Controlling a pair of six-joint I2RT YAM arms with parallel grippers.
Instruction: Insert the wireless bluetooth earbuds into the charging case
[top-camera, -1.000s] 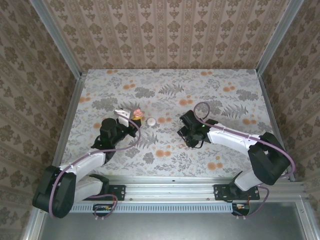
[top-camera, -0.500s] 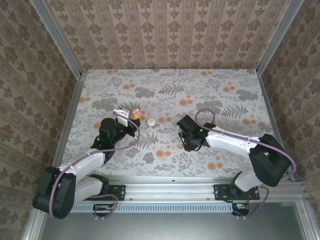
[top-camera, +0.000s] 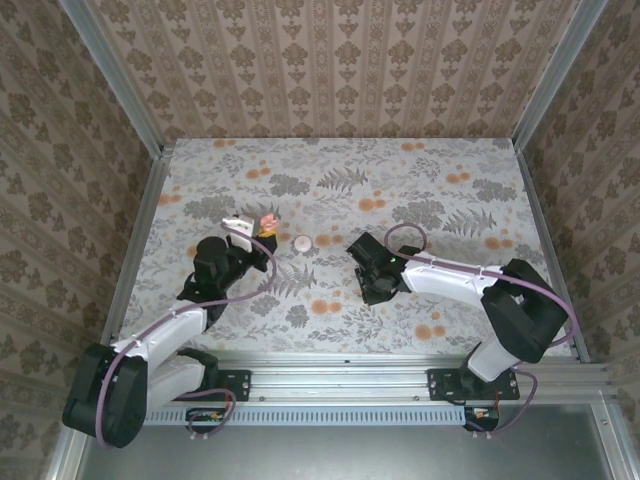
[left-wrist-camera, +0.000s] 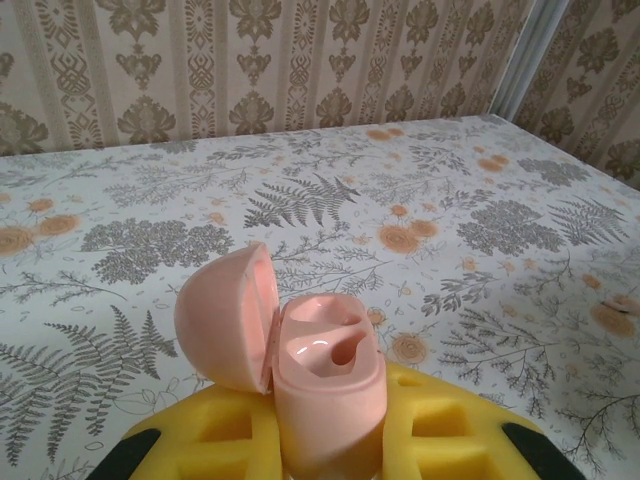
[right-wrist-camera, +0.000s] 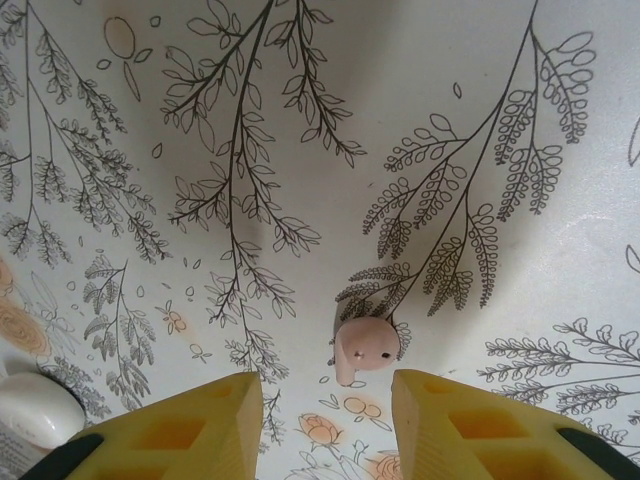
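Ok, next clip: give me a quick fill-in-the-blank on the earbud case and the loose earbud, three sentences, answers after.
1. The left gripper grips the pink charging case, and its lid is ____.
2. One earbud lies on the ____, untouched, between the spread fingers of the right gripper.
3. The fingers of both grippers are coloured ____.
Missing words: open; table; yellow.
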